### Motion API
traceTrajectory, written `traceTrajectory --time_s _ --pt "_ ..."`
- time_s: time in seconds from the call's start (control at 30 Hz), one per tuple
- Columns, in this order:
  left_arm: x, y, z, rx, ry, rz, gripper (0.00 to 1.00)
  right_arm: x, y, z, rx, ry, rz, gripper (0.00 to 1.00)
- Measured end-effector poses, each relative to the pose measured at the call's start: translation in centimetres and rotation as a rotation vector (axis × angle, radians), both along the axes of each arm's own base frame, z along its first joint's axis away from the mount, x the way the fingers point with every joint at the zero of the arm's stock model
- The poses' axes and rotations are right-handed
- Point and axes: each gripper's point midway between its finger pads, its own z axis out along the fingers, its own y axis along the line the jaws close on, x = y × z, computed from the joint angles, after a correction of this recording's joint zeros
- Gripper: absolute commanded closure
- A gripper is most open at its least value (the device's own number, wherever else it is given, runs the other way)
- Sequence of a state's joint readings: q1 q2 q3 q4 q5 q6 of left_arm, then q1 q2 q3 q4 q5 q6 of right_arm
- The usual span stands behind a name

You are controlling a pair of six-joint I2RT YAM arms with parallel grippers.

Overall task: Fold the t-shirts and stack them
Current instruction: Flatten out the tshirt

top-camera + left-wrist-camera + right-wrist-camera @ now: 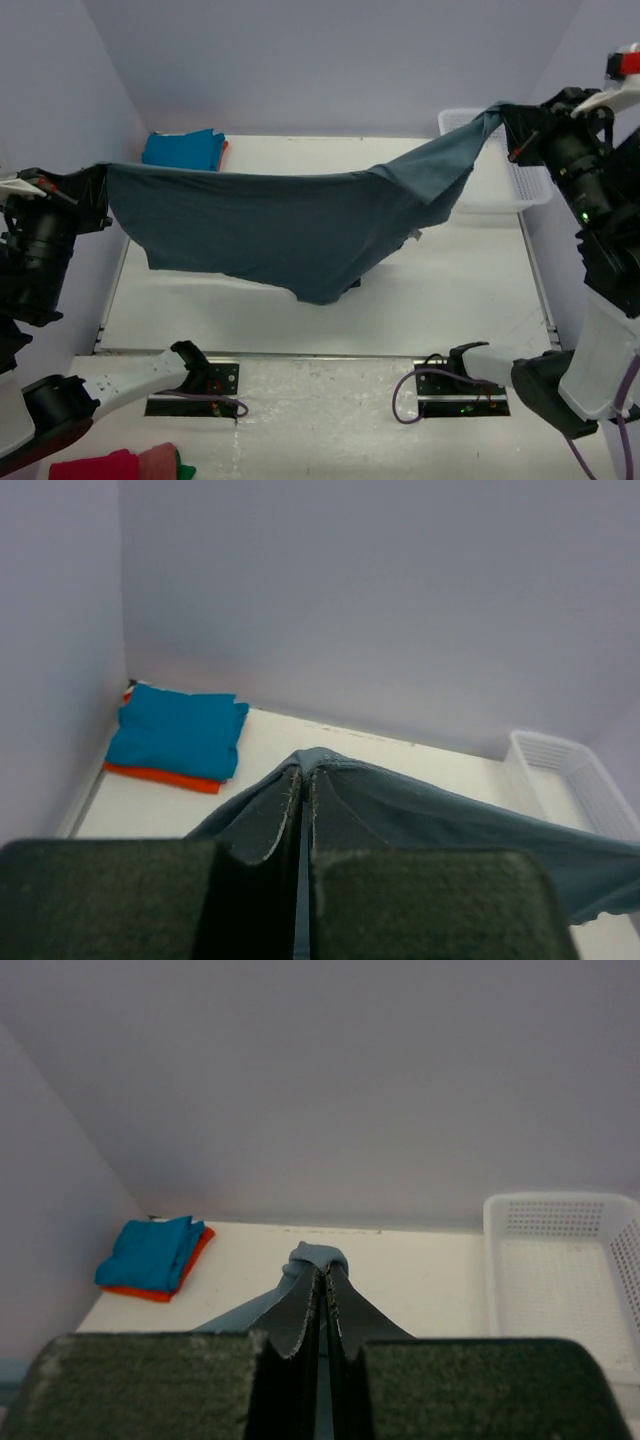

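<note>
grippers are both clenching the slate shirt (300, 235), left gripper (100, 192) and right gripper (506, 120) stretching it, sagging, above the table (450, 292).

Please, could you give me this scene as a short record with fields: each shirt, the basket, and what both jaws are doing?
slate-blue t-shirt: unfolded, stretched in the air between the two arms, sagging in the middle
left jaws: shut on one end of it
right jaws: shut on the other end, cloth bunched
turquoise t-shirt: folded, far left corner of the table, on top of the orange one
orange t-shirt: folded, underneath, only its edge shows
white basket: far right, nothing seen inside
</note>
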State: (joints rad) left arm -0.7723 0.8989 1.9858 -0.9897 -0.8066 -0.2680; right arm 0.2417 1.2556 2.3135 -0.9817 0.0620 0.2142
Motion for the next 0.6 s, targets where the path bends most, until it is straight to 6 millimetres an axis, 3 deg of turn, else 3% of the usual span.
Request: traceTrajectory --time_s 0.1,0.3,0.4,0.47,0.5,0.53,0.6 --pt "-1.2 -0.6 1.2 -0.029 -0.046 -0.091 1.0 -4.3 -0.3 2.0 0.02 -0.086 0.042 1.0" --pt "-3.2 -1.5 2.3 -0.05 -0.123 -0.233 1.0 -14.7 -1.3 7.1 0.066 -0.345 0.129 1.0" --pt "-2.7 -1.8 1.9 -0.037 -0.118 -0.226 1.0 -17.8 -1.3 8.1 0.079 -0.422 0.168 1.0" --pt "-1.2 -2.4 0.3 -0.01 -0.074 -0.185 1.0 -17.8 -0.9 8.4 0.078 -0.436 0.191 1.0" --pt "-0.3 -2.8 -0.6 0.004 -0.053 -0.163 1.0 -16.9 -0.5 8.3 0.076 -0.421 0.2 1.0" --pt "1.1 -3.6 -2.3 0.038 -0.006 -0.138 1.0 -15.6 0.1 8.1 0.071 -0.399 0.214 1.0" --pt "3.7 -5.5 -5.8 0.104 0.076 -0.106 1.0 -10.9 1.5 6.6 0.059 -0.31 0.227 1.0"
